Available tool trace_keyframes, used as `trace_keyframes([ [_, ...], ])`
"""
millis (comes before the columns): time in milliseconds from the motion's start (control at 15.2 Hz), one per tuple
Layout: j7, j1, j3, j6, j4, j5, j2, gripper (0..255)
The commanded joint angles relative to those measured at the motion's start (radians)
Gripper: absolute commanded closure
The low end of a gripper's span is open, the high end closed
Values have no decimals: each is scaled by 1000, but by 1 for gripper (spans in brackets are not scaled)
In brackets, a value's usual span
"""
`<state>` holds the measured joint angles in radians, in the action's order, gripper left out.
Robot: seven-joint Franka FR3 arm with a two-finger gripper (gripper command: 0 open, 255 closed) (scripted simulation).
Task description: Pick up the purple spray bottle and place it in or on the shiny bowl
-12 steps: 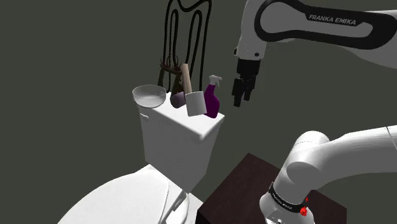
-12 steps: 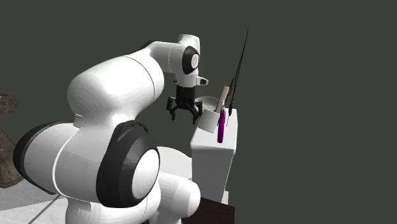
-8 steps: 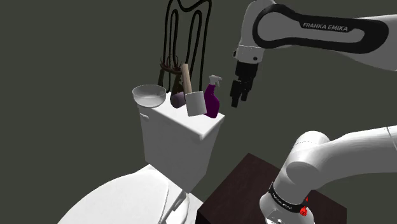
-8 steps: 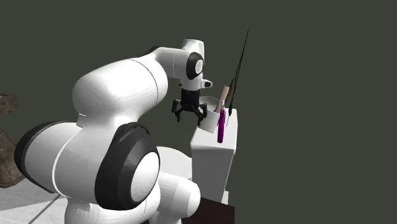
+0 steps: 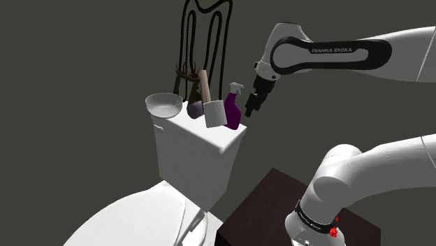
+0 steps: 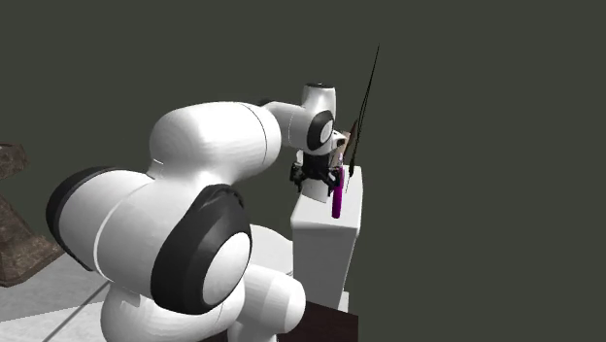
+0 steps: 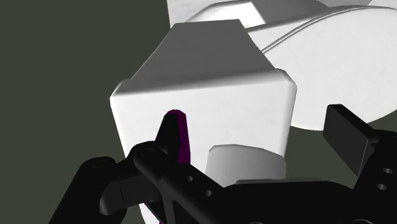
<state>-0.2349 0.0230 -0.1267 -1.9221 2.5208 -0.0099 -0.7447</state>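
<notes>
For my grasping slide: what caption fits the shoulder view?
Black gripper hovers beside the purple spray bottle on a white toilet tank, pale bowl at its other end.

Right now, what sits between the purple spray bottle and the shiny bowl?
In the shoulder view, a white cup holding a tan handle and a small dark round pot stand between spray bottle and bowl.

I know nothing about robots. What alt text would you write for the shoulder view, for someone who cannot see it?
A white robot arm reaches in from the right, its black end effector close beside a purple spray bottle on a white toilet tank. A white cup and a shiny bowl stand further left on the tank.
</notes>
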Motion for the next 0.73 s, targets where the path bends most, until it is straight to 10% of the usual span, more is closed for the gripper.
trace_keyframes([
  [0,-39,3,-31,-100,18,-6,23,0],
  [660,-186,-27,-152,-455,42,23,192,0],
])
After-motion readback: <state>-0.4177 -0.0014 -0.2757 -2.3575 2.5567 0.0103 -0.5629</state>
